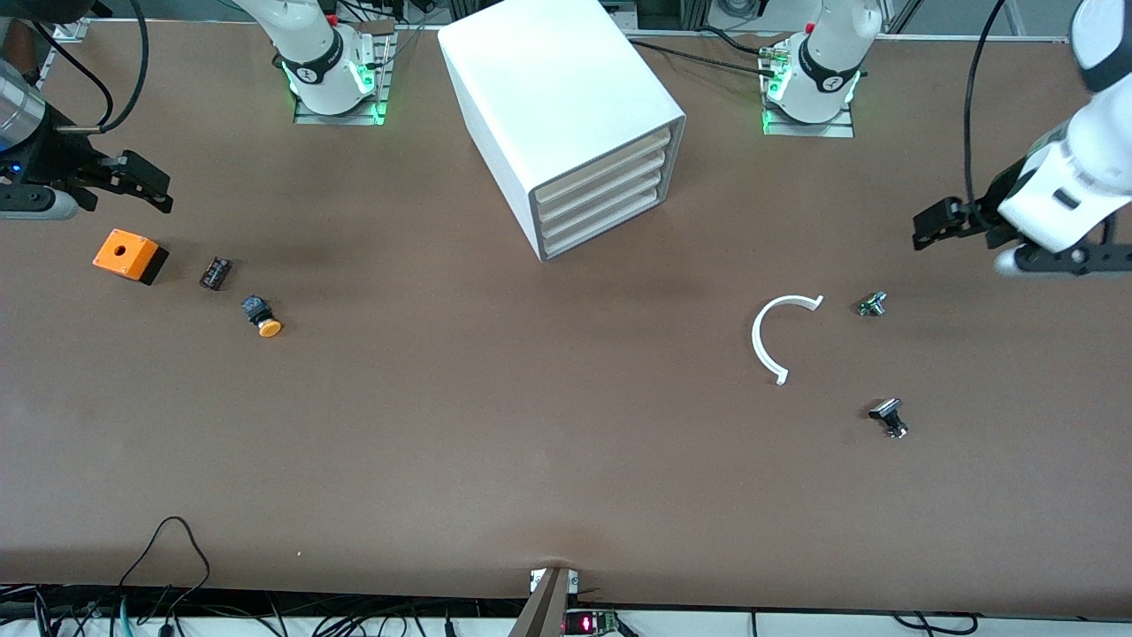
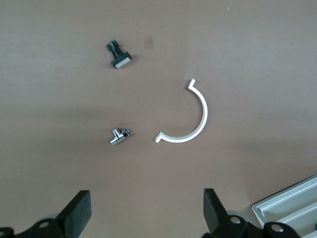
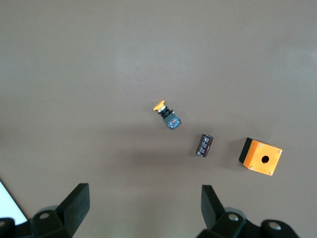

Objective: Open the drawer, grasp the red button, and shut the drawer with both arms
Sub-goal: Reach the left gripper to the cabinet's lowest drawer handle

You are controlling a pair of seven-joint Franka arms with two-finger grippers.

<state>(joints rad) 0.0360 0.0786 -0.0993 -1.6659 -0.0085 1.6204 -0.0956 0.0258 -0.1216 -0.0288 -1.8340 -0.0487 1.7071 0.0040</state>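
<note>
Front view is showing both hands hanging wide and empty, left hand [image 1: 924, 232] at frame right, right hand [image 1: 146, 186] at upper left, while the drawer [image 1: 606, 182] is sitting shut at upper centre, button unseen, risking pulling the wrong drawer.

Both arms wait raised: left end effector [image 1: 924, 232] points nine o'clock, right end effector [image 1: 150, 186] three o'clock, fingers spread, empty.

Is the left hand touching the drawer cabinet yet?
Apart. The front view shows the left hand open in the air at its arm's end of the table, bare table between it and the cabinet.
</note>
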